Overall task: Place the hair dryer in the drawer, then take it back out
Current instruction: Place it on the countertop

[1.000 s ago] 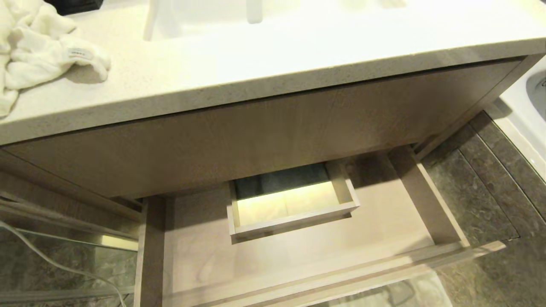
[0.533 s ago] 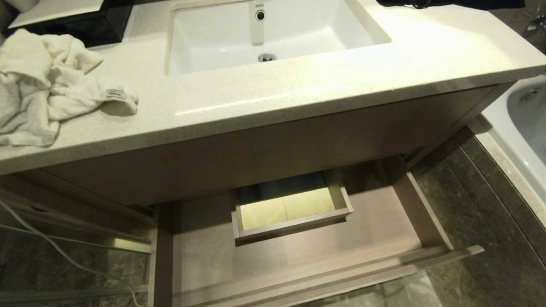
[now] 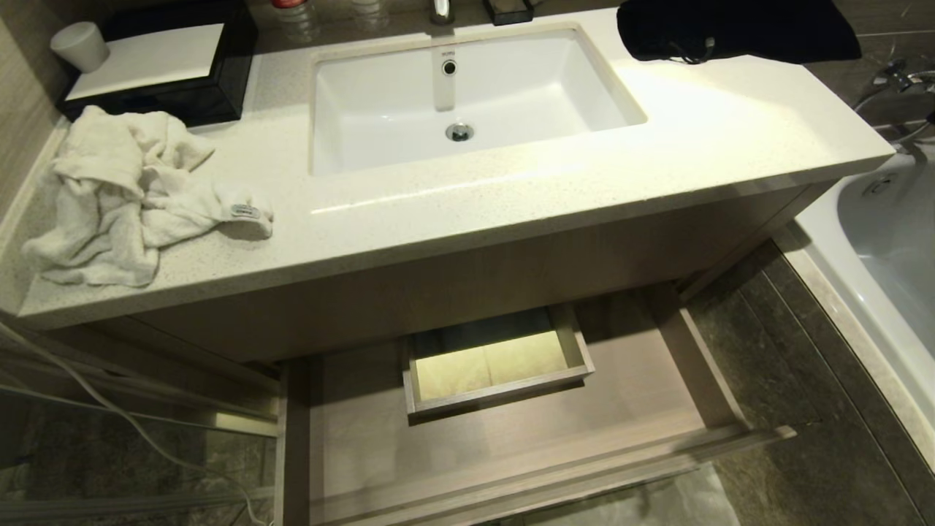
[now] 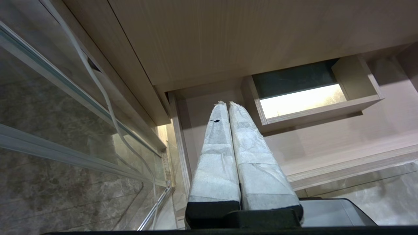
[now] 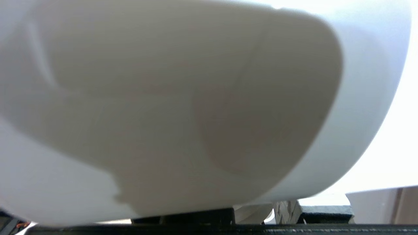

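Observation:
The white hair dryer [image 5: 183, 107] fills the right wrist view, its thick barrel pressed close against the camera. My right gripper is shut on it; only the taped base of one of its fingers [image 5: 284, 210] shows beneath the barrel. The drawer [image 3: 555, 475] under the vanity stands pulled out with nothing lying on its floor, and neither arm shows in the head view. My left gripper [image 4: 227, 103] is parked with its taped fingers shut on nothing, pointing over the left side of the drawer [image 4: 326, 140].
A boxed cut-out [image 3: 497, 365] sits at the drawer's back middle. On the countertop [image 3: 511, 212] are a sink [image 3: 467, 95], a crumpled white towel [image 3: 131, 190], a black cloth bag [image 3: 730, 29] and a black tray [image 3: 153, 69]. A bathtub [image 3: 876, 241] lies right, a white cord [image 3: 109, 416] left.
The head camera has risen, so the whole scene has slid down and the sink, tray and black bag have come into view. Nothing in the scene itself has moved.

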